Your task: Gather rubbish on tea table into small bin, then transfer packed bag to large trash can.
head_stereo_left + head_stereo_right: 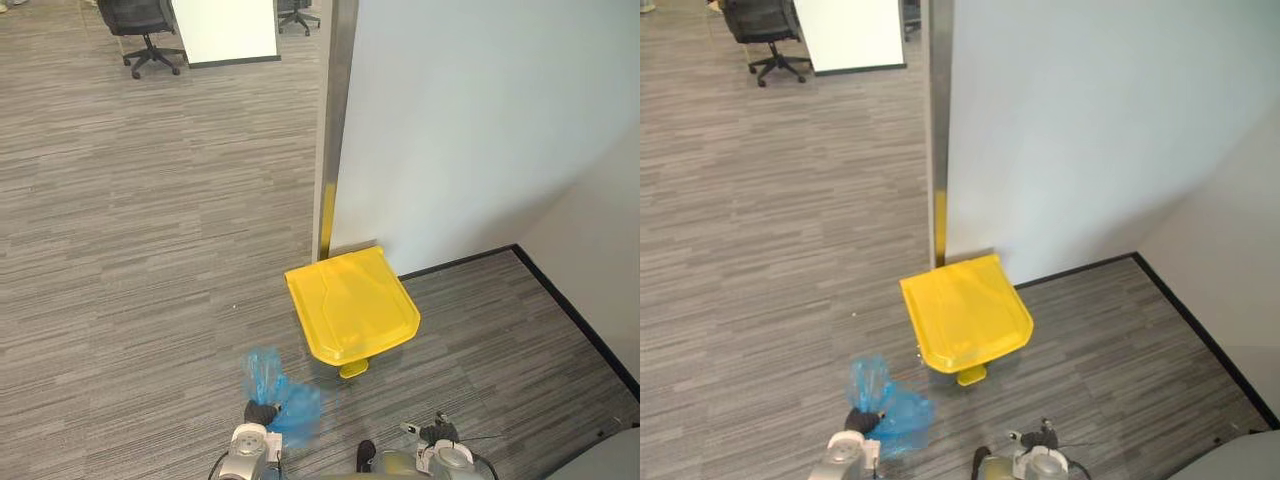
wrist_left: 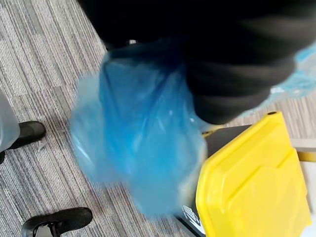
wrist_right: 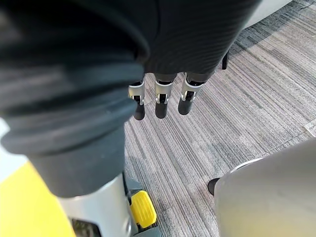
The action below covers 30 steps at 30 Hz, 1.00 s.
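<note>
Currently the left hand [image 1: 262, 412] grasps the blue rubbish bag [image 1: 290, 400] at its gathered neck, and the bag's body hangs beside the hand, clear of the grey carpet floor [image 1: 130, 250]. The large trash can [image 1: 352, 305] stands just ahead and to the right of the bag, against the white wall [image 1: 470, 120], with its yellow lid closed and its yellow pedal [image 1: 353, 369] facing the robot. The right hand [image 3: 162, 98] hangs low with fingers relaxed and holding nothing. An office chair [image 1: 140, 25] stands far back.
</note>
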### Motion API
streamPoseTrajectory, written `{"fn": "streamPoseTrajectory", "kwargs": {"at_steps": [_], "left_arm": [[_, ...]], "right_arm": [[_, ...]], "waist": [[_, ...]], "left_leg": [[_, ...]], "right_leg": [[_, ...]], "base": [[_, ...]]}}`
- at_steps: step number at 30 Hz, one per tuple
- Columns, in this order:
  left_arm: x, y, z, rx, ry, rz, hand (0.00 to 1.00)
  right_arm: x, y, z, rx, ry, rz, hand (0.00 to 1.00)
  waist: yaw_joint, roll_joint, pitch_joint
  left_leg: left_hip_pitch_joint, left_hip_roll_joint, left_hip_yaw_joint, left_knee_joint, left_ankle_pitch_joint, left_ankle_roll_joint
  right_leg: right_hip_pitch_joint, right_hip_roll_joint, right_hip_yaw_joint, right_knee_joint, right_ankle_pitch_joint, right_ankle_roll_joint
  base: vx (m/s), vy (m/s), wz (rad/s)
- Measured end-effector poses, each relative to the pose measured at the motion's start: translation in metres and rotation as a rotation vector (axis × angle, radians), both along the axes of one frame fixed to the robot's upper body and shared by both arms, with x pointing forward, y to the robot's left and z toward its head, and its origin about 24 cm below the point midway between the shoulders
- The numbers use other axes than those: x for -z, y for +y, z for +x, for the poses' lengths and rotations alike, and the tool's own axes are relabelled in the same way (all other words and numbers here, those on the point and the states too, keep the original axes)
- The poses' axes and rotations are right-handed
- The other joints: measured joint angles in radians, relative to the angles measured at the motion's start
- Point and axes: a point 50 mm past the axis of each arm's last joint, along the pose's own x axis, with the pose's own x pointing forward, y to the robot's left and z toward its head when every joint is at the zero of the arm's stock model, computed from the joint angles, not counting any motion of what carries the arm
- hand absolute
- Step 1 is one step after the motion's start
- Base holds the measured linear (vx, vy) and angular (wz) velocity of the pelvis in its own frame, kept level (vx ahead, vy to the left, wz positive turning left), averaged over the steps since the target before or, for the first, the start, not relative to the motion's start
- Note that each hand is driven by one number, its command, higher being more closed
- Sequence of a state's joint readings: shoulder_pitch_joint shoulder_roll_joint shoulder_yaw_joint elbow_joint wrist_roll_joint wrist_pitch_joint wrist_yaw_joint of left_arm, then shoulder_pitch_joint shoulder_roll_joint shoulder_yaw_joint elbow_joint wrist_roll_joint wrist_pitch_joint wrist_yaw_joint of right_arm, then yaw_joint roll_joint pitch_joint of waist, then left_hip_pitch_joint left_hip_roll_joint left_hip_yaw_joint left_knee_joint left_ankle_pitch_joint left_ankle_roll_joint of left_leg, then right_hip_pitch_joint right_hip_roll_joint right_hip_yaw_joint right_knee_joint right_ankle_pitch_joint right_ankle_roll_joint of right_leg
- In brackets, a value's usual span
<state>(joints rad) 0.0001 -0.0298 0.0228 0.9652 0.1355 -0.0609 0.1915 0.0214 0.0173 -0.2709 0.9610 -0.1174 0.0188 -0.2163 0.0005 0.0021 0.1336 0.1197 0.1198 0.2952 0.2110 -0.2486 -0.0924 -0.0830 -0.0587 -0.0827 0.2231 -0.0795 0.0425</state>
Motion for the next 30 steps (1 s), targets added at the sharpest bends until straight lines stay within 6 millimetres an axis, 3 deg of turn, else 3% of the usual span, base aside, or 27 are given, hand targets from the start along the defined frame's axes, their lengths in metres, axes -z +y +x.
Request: {"fn": "streamPoseTrajectory", "kwargs": {"at_steps": [4,5,10,19,24,28,29,30], "left_arm": [[0.003,0.002,-0.009,-0.006,0.023,0.003,1.00],[0.006,0.005,-0.017,-0.008,0.047,0.010,1.00],[0.006,0.004,-0.017,-0.009,0.048,0.009,1.00],[0.009,0.016,-0.023,-0.050,0.072,0.020,1.00],[0.010,0.029,-0.027,-0.063,0.094,0.045,1.00],[0.009,0.033,-0.025,-0.055,0.091,0.059,1.00],[0.009,0.033,-0.024,-0.052,0.086,0.060,1.00],[0.008,0.031,-0.022,-0.042,0.077,0.059,1.00]], "right_arm": [[0.000,0.000,0.000,0.000,0.000,-0.001,0.00],[0.003,-0.007,-0.013,0.007,0.031,-0.017,0.00],[0.003,-0.007,-0.014,0.008,0.032,-0.017,0.00],[0.007,-0.009,-0.020,0.031,0.064,0.000,0.00],[0.007,-0.014,-0.018,0.064,0.072,0.006,0.00],[0.005,-0.020,-0.014,0.063,0.062,-0.010,0.00],[0.005,-0.021,-0.013,0.064,0.061,-0.014,0.00],[0.005,-0.024,-0.015,0.070,0.064,-0.019,0.00]], "waist": [[0.000,0.007,0.004],[0.008,0.006,-0.024],[0.008,0.005,-0.026],[0.012,0.007,-0.060],[0.016,0.020,-0.058],[0.018,0.030,-0.054],[0.019,0.021,-0.047],[0.015,0.035,-0.040]], "left_leg": [[-0.002,0.000,-0.001,-0.002,0.005,0.007],[-0.018,-0.008,-0.002,-0.032,0.038,0.012],[-0.024,-0.007,-0.004,-0.033,0.034,0.012],[-0.049,0.026,0.003,-0.074,0.035,-0.001],[-0.042,0.029,0.021,-0.074,0.029,-0.011],[-0.060,0.004,0.019,0.022,0.029,-0.009],[-0.069,-0.010,-0.005,0.042,-0.002,0.013],[-0.062,-0.013,-0.025,0.027,0.001,0.028]], "right_leg": [[-0.003,0.003,0.002,-0.004,0.012,-0.005],[-0.022,0.003,0.005,-0.035,0.059,-0.019],[-0.023,0.003,0.004,-0.040,0.059,-0.018],[0.014,0.044,-0.004,-0.196,0.108,-0.023],[0.003,0.069,0.032,-0.214,0.109,-0.024],[0.000,0.036,0.071,-0.176,0.095,-0.017],[-0.005,0.017,0.074,-0.126,0.070,-0.012],[-0.009,0.015,0.069,-0.074,0.043,-0.010]], "base": [[-0.10,-0.022,-0.02],[-0.06,-0.016,0.01],[0.01,0.000,0.01],[0.10,-0.005,0.02],[0.17,-0.003,-0.22],[0.10,0.046,-0.29],[0.07,0.115,-0.10],[0.01,0.100,0.03]]}}
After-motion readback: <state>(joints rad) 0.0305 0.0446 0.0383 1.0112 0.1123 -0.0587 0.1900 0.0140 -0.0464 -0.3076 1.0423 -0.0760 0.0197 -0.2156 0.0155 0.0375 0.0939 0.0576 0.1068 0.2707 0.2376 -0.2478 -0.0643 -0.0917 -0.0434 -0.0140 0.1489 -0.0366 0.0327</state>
